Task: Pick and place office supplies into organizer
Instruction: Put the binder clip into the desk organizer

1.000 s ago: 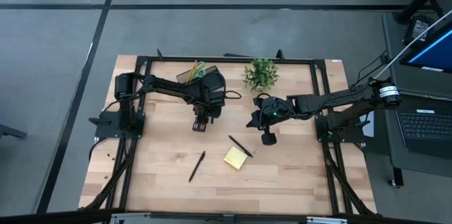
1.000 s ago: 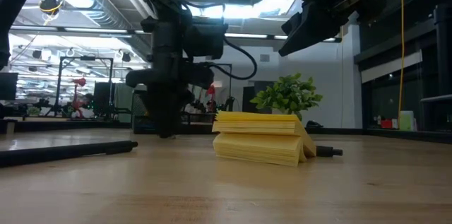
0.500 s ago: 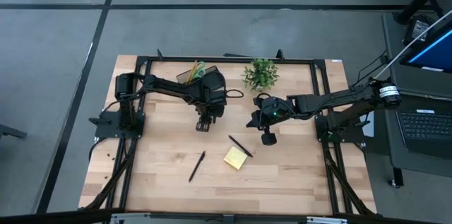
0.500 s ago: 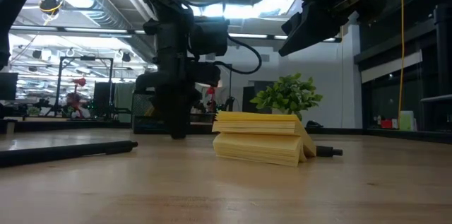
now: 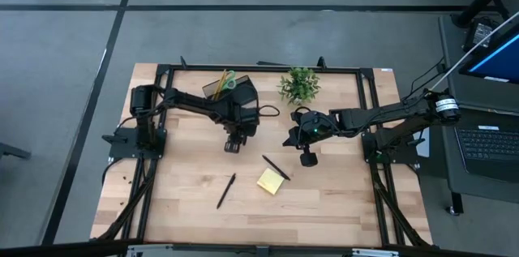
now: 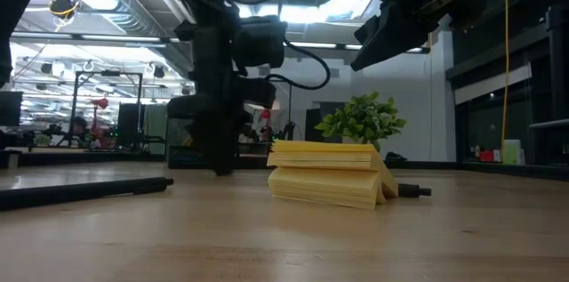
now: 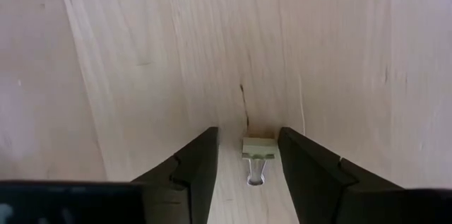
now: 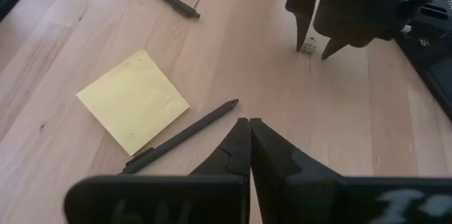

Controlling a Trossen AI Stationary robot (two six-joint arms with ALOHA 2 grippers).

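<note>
Wood bench (image 5: 186, 168): pale planks inside a black frame; both arms reach over it.
Left end effector (image 5: 233, 145): pointing down near the middle of the bench, in front of the organizer. Fingers (image 7: 201, 164) apart, one on each side of a small pale clip (image 7: 258, 151) that lies on the wood between them; neither finger clearly touches it, nothing is held.
Change, left arm: over the last second the wrist has slid a little towards the bench centre in the high view; in the low view its dark body has moved closer to the sticky notes.
Right end effector (image 5: 306, 158): raised above the bench, right of centre, near the plant. Fingers closed together, tips touching, holding nothing (image 8: 248, 136).
Change, right arm: none seen; same pose as one second ago.
Organizer (image 5: 220, 84): at the far edge of the bench, behind the left wrist. Green scissors (image 5: 229, 79) show inside it; which compartment cannot be told.
Sticky notes (image 5: 271, 180): yellow pad lying flat towards the front of the bench, unmoved.
Pen one (image 5: 276, 167): black, lying diagonally, one end just beside the pad.
Pen two (image 5: 226, 190): black, lying alone to the left of the pad, well apart from it.
Plant (image 5: 299, 83): small, green, at the far edge, right of the organizer.
</note>
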